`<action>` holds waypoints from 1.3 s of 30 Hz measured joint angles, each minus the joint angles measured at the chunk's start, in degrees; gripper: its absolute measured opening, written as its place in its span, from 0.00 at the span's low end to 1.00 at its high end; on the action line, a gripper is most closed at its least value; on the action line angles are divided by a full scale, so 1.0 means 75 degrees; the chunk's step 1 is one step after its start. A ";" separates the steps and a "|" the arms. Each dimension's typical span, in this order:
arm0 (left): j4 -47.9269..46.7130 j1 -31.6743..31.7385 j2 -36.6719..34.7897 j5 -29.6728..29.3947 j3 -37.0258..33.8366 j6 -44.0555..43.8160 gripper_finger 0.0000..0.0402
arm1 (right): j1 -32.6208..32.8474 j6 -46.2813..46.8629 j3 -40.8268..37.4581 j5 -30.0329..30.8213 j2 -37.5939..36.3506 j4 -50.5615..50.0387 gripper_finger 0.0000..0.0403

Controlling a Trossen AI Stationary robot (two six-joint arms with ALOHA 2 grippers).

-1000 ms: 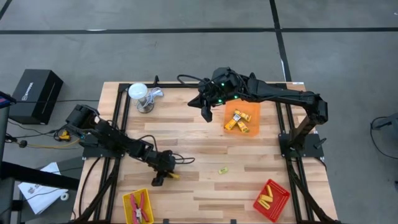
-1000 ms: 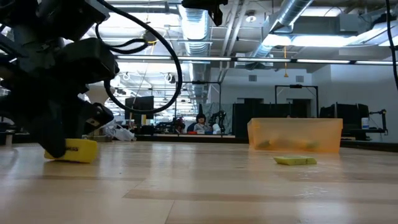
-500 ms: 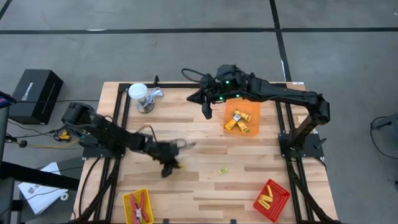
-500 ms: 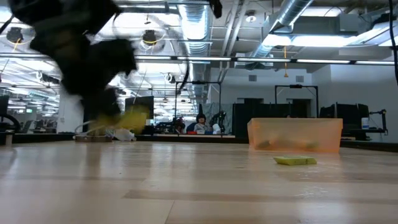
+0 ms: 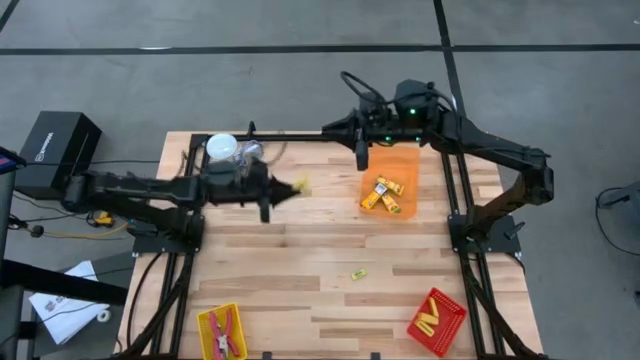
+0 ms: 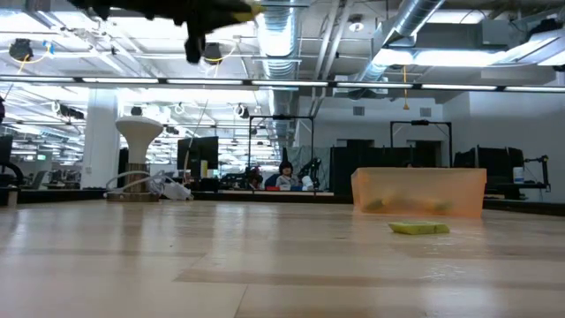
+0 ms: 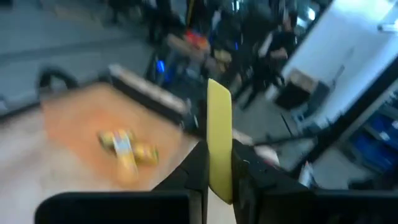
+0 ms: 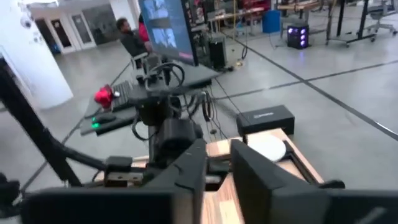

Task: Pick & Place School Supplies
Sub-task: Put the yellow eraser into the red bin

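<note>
A yellow block [image 5: 300,185] hangs high over the table's far left part, with my left gripper [image 5: 283,189] shut on it. It points level toward the orange tray [image 5: 410,172], which holds several yellow blocks [image 5: 385,195]. My right gripper [image 5: 362,157] hovers above the tray's far left corner. Its fingers [image 8: 186,171] stand apart with nothing between them. One small yellow piece [image 5: 358,273] lies flat on the wood at mid-table. My left gripper pinches the yellow block's near end [image 7: 219,182] between its two fingers, one on each broad face. The fingers lie level, pointing toward the table's right side, along the block. The block sticks out past the fingertips, its free end [image 7: 219,99] lifted clear of the table.
A white cup-like object [image 5: 225,152] stands at the far left corner, just beside my left arm. At the near edge sit a yellow tray [image 5: 205,322] with red-handled pliers [image 5: 224,335] and a red tray [image 5: 452,322] with yellow sticks. Bare wood lies between them.
My left gripper has carried the yellow block up off the table near the front left and swung it toward the far edge and the orange tray, tipping from pointing down to level. My right gripper has risen and drawn back toward the table's far right.
</note>
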 joint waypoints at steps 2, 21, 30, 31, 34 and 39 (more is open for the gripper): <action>0.0013 0.0159 -0.0192 -0.0027 0.0279 0.0202 0.07 | 0.0026 0.0124 -0.0005 -0.0017 0.0020 0.0209 0.23; 0.0557 0.0605 0.0424 -0.0337 0.2596 0.1749 0.07 | 0.0306 0.0760 -0.0010 -0.0693 0.0108 0.2062 0.42; 0.0827 0.0598 0.1099 0.0033 0.3555 0.1857 0.07 | 0.0389 0.0666 -0.0011 -0.0684 0.0106 0.2104 0.38; 0.0752 0.0584 0.1137 0.0084 0.3602 0.1863 0.07 | 0.0388 0.0665 -0.0011 -0.0683 0.0106 0.2104 0.37; 0.0730 0.0582 0.1380 0.0186 0.3844 0.1985 0.07 | 0.0391 0.0639 -0.0011 -0.0683 0.0108 0.2112 0.37; 0.0810 0.0582 0.1657 0.0458 0.4196 0.1994 0.07 | 0.0370 0.0636 -0.0010 -0.0683 0.0106 0.2177 0.38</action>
